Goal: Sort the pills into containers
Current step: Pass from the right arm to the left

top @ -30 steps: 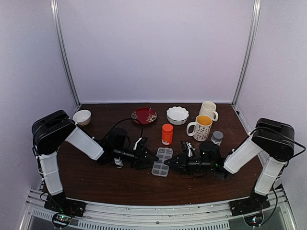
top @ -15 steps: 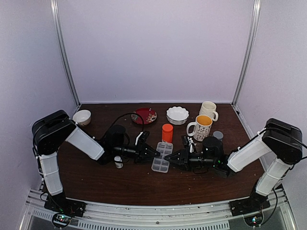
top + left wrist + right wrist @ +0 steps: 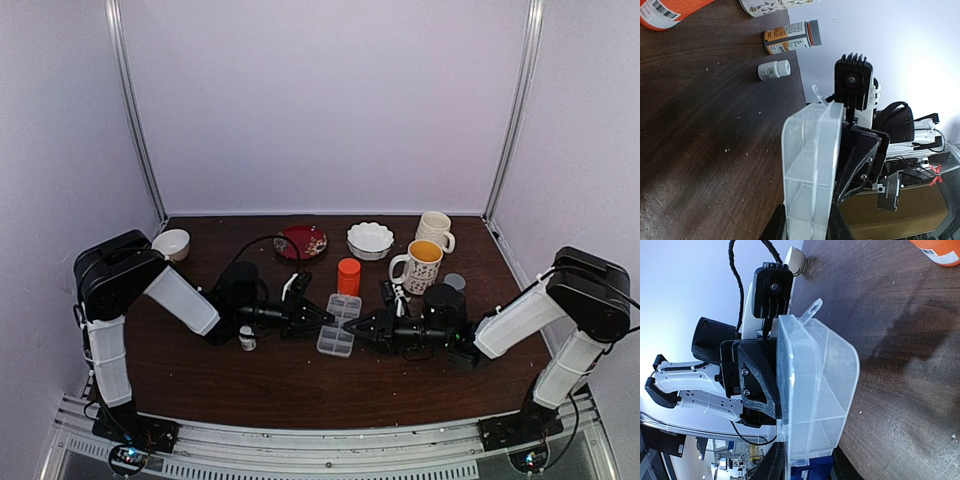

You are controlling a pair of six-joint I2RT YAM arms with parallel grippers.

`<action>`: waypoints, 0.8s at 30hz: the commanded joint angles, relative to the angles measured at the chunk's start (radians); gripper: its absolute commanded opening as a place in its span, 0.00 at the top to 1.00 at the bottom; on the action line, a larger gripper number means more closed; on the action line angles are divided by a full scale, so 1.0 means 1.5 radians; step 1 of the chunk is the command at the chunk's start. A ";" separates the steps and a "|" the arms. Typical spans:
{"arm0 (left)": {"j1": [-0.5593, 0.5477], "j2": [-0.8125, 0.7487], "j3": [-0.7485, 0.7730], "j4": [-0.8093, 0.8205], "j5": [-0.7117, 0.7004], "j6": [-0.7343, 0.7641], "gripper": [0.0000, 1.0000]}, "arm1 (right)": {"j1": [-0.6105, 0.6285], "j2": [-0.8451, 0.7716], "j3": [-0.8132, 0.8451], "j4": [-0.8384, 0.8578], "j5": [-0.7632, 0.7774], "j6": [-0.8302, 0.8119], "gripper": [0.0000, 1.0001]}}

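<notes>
Gripping from both sides here: the left end effector (image 3: 806, 229) has its two fingers clamped on one side edge of the flat clear plastic pill organizer (image 3: 338, 326). The right end effector (image 3: 807, 465) is pinched onto the opposite edge, so the two face each other with the box between them. Each wrist view shows the organizer edge-on, cells and little lid tab visible, with the other arm's black fingers on the far rim. The box is held up above the dark brown wooden desk (image 3: 250, 385).

It's mid-desk, just in front of the orange cylindrical bottle (image 3: 348, 278). Tiny pale specks (image 3: 728, 149) lie on the wood near a small white bottle (image 3: 774, 70) and a grey-capped bottle with an orange label (image 3: 792, 37), both upright. The specks are too small to call pills.

Further back stand a yellow-lined patterned mug (image 3: 423, 266), a plain white mug (image 3: 434, 230), a white scalloped bowl (image 3: 370, 240) and a dark red plate (image 3: 301, 241).
</notes>
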 commanded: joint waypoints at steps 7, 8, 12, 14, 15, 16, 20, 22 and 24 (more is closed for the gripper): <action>-0.015 0.008 0.016 0.082 0.026 -0.026 1.00 | 0.007 -0.013 0.001 0.030 0.006 -0.013 0.54; -0.014 0.009 0.015 0.083 0.026 -0.026 1.00 | 0.007 -0.017 0.000 0.032 0.007 -0.014 0.54; -0.015 0.010 0.013 0.083 0.026 -0.024 1.00 | 0.006 -0.031 -0.010 0.039 0.011 -0.015 0.59; -0.015 0.010 0.012 0.081 0.025 -0.023 1.00 | 0.005 -0.040 -0.017 0.039 0.016 -0.016 0.62; -0.015 0.010 0.011 0.079 0.024 -0.021 1.00 | 0.005 -0.043 -0.021 0.038 0.017 -0.016 0.64; -0.015 0.010 0.011 0.077 0.023 -0.019 1.00 | 0.004 -0.047 -0.023 0.038 0.017 -0.016 0.65; -0.014 0.009 0.007 0.071 0.016 -0.011 1.00 | 0.003 -0.056 -0.033 0.029 0.019 -0.016 0.69; -0.014 0.008 0.003 0.067 0.008 -0.004 1.00 | 0.003 -0.060 -0.034 0.012 0.020 -0.019 0.71; -0.014 0.005 0.000 0.048 0.002 0.009 1.00 | 0.003 -0.063 -0.035 -0.011 0.024 -0.024 0.72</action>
